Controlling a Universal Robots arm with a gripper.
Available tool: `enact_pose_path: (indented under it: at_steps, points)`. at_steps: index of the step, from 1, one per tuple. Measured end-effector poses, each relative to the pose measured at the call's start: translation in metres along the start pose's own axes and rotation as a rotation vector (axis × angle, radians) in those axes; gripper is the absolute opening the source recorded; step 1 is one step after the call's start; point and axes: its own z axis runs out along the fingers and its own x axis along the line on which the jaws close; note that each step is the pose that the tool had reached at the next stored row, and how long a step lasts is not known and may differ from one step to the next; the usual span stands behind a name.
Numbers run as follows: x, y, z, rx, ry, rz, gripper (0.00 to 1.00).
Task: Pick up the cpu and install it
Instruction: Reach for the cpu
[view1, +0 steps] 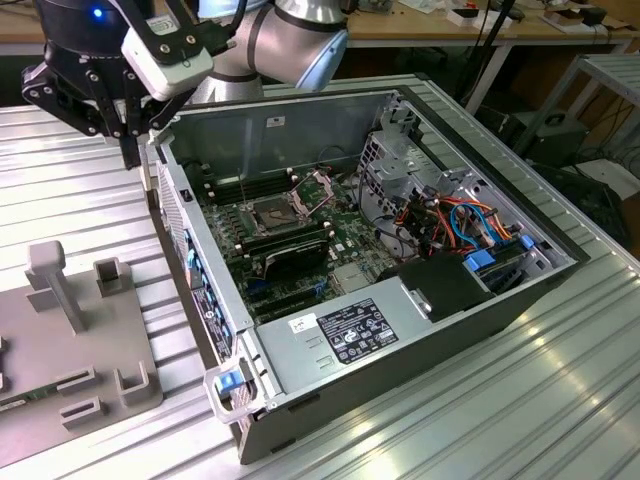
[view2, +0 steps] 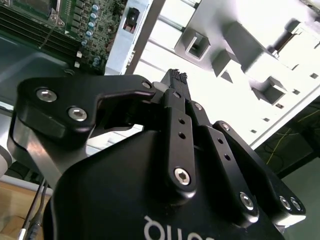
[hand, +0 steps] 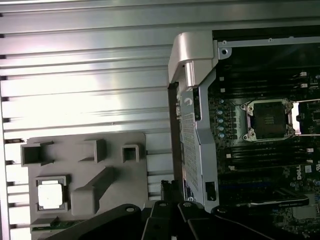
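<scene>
Currently I'm hovering the gripper (view1: 128, 148) over the table (view1: 560, 400), just outside a far corner of the open case (view1: 300, 125), on the exterior view's left. Jaws are sitting closed together and gripping nothing. Cpu (hand: 51, 194) is lying flat in a square pocket by one edge of the grey fixture (hand: 132, 200), apart from the gripper. Fixture is resting on the table beside the case. Socket (hand: 267, 120) is standing open on the board.

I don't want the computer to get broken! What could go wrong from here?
The gripper hangs right beside the computer case's wall; it might bump it. The cpu lies flat in a snug pocket of the grey tray, so a grab might slip or tilt it.
</scene>
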Motion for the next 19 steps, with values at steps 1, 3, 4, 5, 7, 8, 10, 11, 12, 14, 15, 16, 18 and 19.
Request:
enact_pose_path:
  at_steps: [1,3,4,5,7,8,10,11,12,14,15,16,18,19]
  points:
    - [0.0014,-0.0001,0.0,0.0,0.0,0.0,0.11]
    - [0.0049,-0.0001,-0.0001,-0.0001,0.0,0.0,0.11]
    - [0.0064,-0.0002,-0.0002,0.0,0.0,0.0,0.11]
    - [0.0091,-0.0003,-0.0002,0.0,0.0,0.0,0.11]
    - [0.0125,-0.0004,-0.0003,0.0,0.0001,0.0,0.11]
    - [0.0151,-0.0004,-0.0004,-0.0001,0.0,0.0,0.11]
    - [0.0202,-0.0005,-0.0005,0.0,0.0001,0.0,0.11]
    - [0.0217,-0.0005,-0.0005,0.0,0.0,0.0,0.11]
    - [0.0236,-0.0005,-0.0006,0.0,0.0,0.0,0.11]
    - [0.0277,-0.0006,-0.0007,0.0,0.0001,0.0,0.11]
    - [0.0293,-0.0006,-0.0007,0.0,0.0001,0.0,0.11]
    - [0.0313,-0.0007,-0.0007,0.0,0.0,0.0,0.11]
    - [0.0358,-0.0008,-0.0009,0.0,0.0,0.0,0.11]
    - [0.0383,-0.0008,-0.0009,0.0,0.0,0.0,0.11]
